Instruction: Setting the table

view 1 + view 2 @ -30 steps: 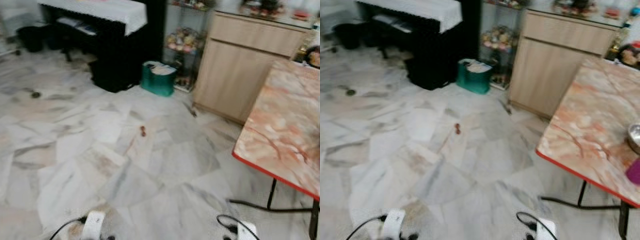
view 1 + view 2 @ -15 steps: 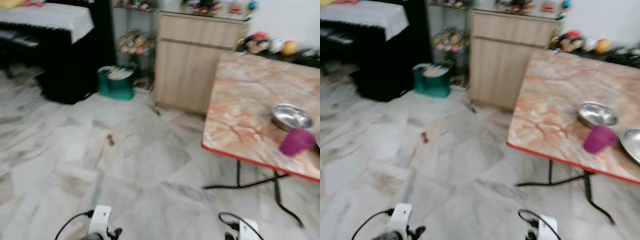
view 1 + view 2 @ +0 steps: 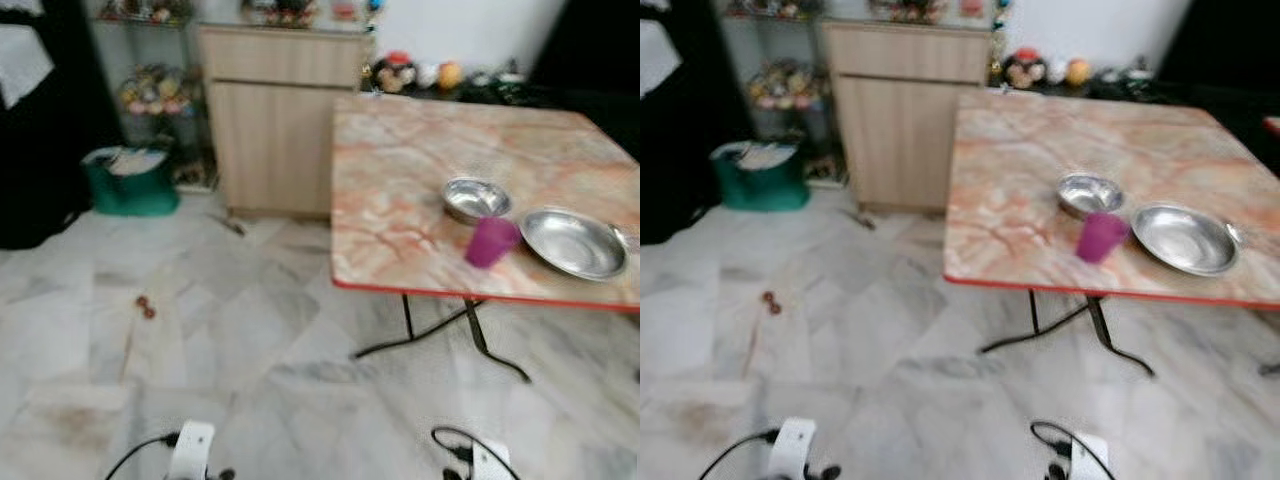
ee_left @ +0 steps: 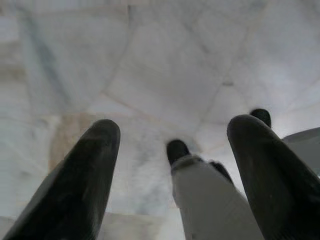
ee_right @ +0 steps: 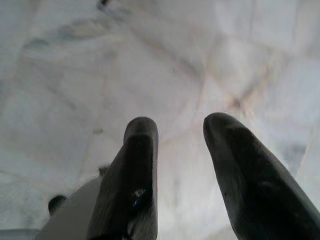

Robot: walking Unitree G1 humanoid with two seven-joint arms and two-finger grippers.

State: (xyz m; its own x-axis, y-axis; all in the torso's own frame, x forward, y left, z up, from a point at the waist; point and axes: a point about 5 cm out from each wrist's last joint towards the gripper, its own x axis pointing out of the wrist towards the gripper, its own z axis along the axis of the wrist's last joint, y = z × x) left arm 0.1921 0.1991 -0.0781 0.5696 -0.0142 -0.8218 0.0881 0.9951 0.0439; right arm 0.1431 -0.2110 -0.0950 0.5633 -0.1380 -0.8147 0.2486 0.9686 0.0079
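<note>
Marble-patterned table (image 3: 400,160) with a red edge now coming fully into sight, because of the camera turning since a second ago, not the things moving. Standing on it near the front edge: steel bowl (image 3: 476,198), purple cup (image 3: 491,241) just beside it, and steel plate (image 3: 573,242) close by, probably grouped there for setting. Hanging idle over the floor (image 3: 250,340): left gripper (image 4: 172,150) with fingers spread and empty, right gripper (image 5: 180,145) also parted, holding nothing. Approaching not yet finished.
</note>
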